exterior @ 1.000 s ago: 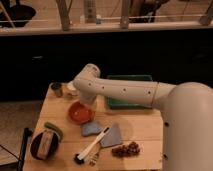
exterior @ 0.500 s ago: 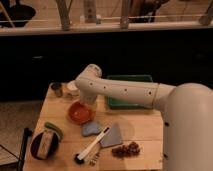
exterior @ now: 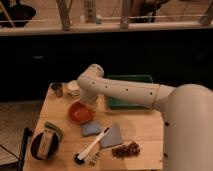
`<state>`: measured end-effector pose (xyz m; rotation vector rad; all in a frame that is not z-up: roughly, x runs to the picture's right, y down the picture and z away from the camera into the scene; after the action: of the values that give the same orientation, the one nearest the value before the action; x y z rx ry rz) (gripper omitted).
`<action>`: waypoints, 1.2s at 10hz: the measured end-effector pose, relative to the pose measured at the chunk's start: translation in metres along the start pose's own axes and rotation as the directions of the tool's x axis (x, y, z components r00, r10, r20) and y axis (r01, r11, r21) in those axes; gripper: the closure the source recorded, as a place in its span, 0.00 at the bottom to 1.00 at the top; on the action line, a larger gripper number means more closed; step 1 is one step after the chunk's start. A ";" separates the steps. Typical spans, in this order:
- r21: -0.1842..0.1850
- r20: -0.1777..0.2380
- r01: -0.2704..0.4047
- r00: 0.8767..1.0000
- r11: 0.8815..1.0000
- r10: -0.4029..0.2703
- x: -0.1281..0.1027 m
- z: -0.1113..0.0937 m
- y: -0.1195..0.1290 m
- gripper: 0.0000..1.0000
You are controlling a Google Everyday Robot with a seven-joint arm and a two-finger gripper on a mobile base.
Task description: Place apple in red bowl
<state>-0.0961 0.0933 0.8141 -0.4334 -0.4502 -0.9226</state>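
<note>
On a wooden surface (exterior: pixel 142 131), a white robot arm (exterior: pixel 125 91) reaches in from the right and bends downward at its elbow. A green tray (exterior: pixel 120 104) lies just right of the end effector (exterior: pixel 87 103), partly behind the arm. The end effector hangs directly over the far rim of the red bowl (exterior: pixel 79 114); whether it is apart or together cannot be told. A dark brown bowl (exterior: pixel 44 146) sits below and left of it. A white-handled brush (exterior: pixel 93 147) and a grape bunch (exterior: pixel 126 149) lie nearer the camera. The apple cannot be made out separately, so its place and orientation cannot be told.
</note>
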 end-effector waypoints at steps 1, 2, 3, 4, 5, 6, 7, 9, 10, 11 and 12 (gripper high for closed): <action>0.003 0.005 0.003 1.000 1.000 -0.003 0.001 0.001 0.000 0.99; 0.005 0.009 0.007 1.000 1.000 -0.007 0.001 0.002 -0.001 0.99; 0.007 0.014 0.011 1.000 1.000 -0.011 0.002 0.003 -0.001 0.99; 0.008 0.016 0.014 1.000 1.000 -0.014 0.003 0.003 -0.001 0.99; 0.010 0.021 0.018 1.000 1.000 -0.018 0.003 0.004 -0.002 0.99; 0.012 0.025 0.021 0.999 1.000 -0.022 0.004 0.004 -0.002 0.99; 0.013 0.028 0.025 0.999 1.000 -0.025 0.004 0.005 -0.002 0.99; 0.014 0.036 0.035 0.999 0.999 -0.035 0.005 0.006 -0.003 0.99; 0.015 0.038 0.038 0.999 0.999 -0.039 0.005 0.006 -0.003 0.99; 0.017 0.043 0.043 0.998 0.999 -0.044 0.006 0.007 -0.004 0.99; 0.018 0.045 0.047 0.998 0.999 -0.047 0.006 0.007 -0.004 0.99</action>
<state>-0.0976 0.0907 0.8241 -0.4311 -0.5112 -0.9554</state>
